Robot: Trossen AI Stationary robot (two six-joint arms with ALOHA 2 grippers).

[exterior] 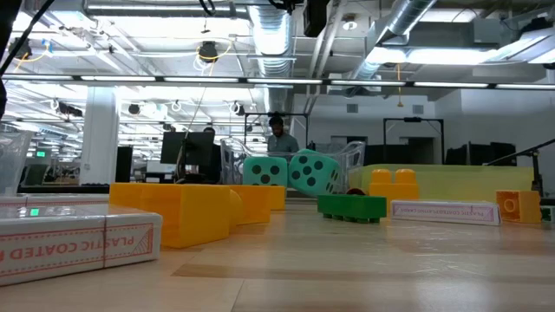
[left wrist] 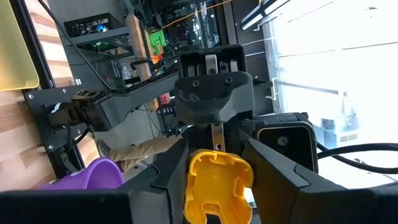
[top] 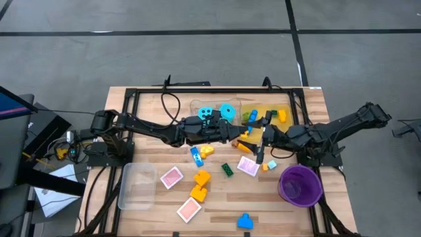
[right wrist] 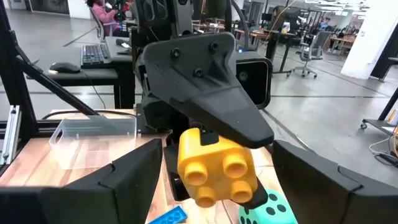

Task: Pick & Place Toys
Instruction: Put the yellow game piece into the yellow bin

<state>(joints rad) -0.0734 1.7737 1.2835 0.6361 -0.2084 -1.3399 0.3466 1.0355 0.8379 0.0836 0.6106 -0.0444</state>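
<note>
Left gripper [left wrist: 214,186] jaws clamped on yellow brick [right wrist: 216,165] mid-table; right gripper [right wrist: 205,186] facing it, jaws apart.

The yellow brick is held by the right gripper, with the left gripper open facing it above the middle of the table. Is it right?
Not quite: the grippers are swapped. The left wrist view shows the yellow brick clamped between the left gripper's own fingers. In the right wrist view, the right gripper stands open around the brick without pinching it. They do face each other above the middle of the table.
</note>
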